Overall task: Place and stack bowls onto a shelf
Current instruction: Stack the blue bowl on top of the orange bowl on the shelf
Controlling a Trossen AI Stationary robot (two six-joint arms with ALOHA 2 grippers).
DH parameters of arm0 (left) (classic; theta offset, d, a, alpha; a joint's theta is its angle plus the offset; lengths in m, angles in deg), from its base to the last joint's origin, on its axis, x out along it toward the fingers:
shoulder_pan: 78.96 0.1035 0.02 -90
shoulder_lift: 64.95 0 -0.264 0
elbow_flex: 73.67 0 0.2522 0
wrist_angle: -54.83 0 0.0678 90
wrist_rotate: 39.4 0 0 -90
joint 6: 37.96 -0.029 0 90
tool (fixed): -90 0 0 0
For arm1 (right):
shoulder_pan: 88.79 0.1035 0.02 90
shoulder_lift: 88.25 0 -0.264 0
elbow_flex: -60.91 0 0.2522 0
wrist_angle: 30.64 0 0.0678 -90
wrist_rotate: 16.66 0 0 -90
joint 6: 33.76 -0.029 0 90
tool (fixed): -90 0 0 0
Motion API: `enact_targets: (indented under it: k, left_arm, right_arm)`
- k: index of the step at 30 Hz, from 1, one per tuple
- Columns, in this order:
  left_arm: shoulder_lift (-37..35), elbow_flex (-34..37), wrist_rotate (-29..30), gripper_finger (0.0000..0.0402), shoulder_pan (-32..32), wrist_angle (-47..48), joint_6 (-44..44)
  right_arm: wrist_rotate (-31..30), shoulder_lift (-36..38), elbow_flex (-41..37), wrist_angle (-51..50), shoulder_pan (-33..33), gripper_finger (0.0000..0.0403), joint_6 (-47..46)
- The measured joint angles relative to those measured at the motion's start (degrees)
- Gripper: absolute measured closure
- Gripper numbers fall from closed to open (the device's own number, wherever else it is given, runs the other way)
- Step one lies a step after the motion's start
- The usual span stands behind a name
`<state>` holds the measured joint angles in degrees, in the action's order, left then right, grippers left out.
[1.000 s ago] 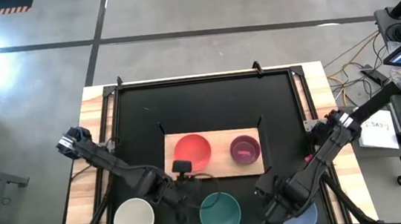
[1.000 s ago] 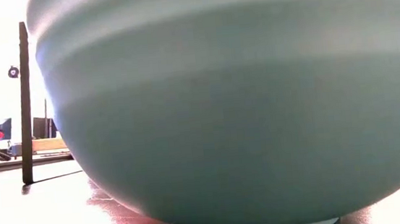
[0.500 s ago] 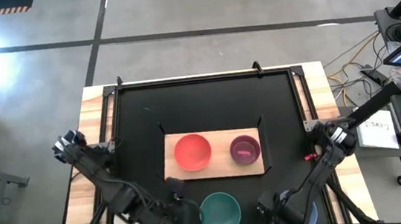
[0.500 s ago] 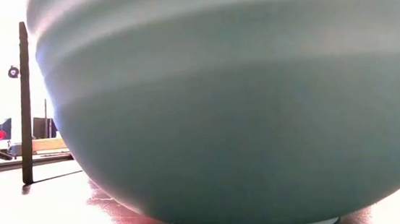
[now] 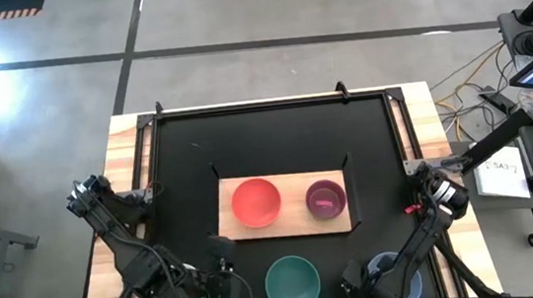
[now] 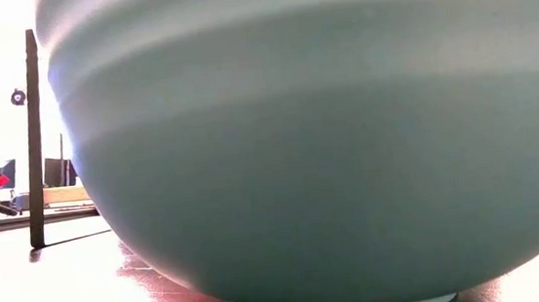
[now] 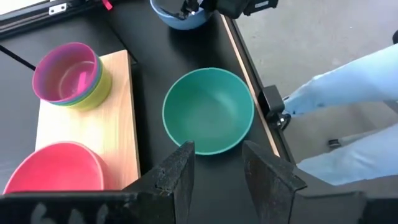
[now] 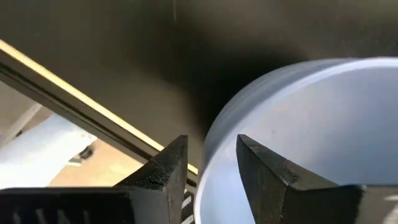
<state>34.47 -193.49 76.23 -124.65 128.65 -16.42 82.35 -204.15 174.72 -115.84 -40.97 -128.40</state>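
The right end effector (image 8: 211,165) is set over the near rim of the grey-blue bowl (image 8: 311,137) at the tabletop's (image 5: 275,138) front right, its fingers parted narrowly astride the rim with nothing clamped yet. The left end effector (image 7: 217,168), narrowly open and empty, hangs at front left with the teal bowl (image 7: 208,111) just ahead. The shelf (image 5: 299,223), carrying the red bowl (image 5: 255,202) and the small stack (image 5: 325,199), lies behind both, so the right arm is judged nearer a lift.

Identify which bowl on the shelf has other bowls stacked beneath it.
The magenta bowl: it tops a stack whose yellow-green bowl shows under it. The red bowl sits alone on the shelf.
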Motion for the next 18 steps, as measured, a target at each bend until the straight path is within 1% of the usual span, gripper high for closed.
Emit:
enact_targets:
  k: [4, 8, 10, 13, 15, 18]
  left_arm:
    - [0.0, 0.15, 0.0, 0.0283, 0.0, 0.06, 0.17]
    - [0.0, 0.37, -0.04, 0.0283, 0.0, 0.63, 0.04]
    - [0.0, 0.38, -0.71, 0.0284, 0.0, 1.73, -2.27]
    - [0.0, 0.89, -3.34, 0.0284, -0.09, 3.71, -9.38]
    - [0.0, 1.18, -5.39, 0.0284, -0.13, 3.36, -13.21]
    - [0.0, 1.31, -6.27, 0.0284, -0.17, 2.49, -17.13]
  right_arm:
    - [-0.02, -0.48, 0.0, 0.0, 0.17, 0.0309, 1.87]
    - [1.18, -0.45, 0.0, 0.4, 0.2, 0.0357, 3.9]
    - [1.97, -0.23, 0.0, 0.69, 0.23, 0.0383, 5.86]
    - [3.1, 0.48, 0.0, 2.57, 0.31, 0.0392, 9.27]
    - [4.69, 1.03, 0.0, 4.18, 0.23, 0.0394, 12.13]
    - [6.62, 2.6, 0.15, 9.83, 0.2, 0.0394, 19.99]
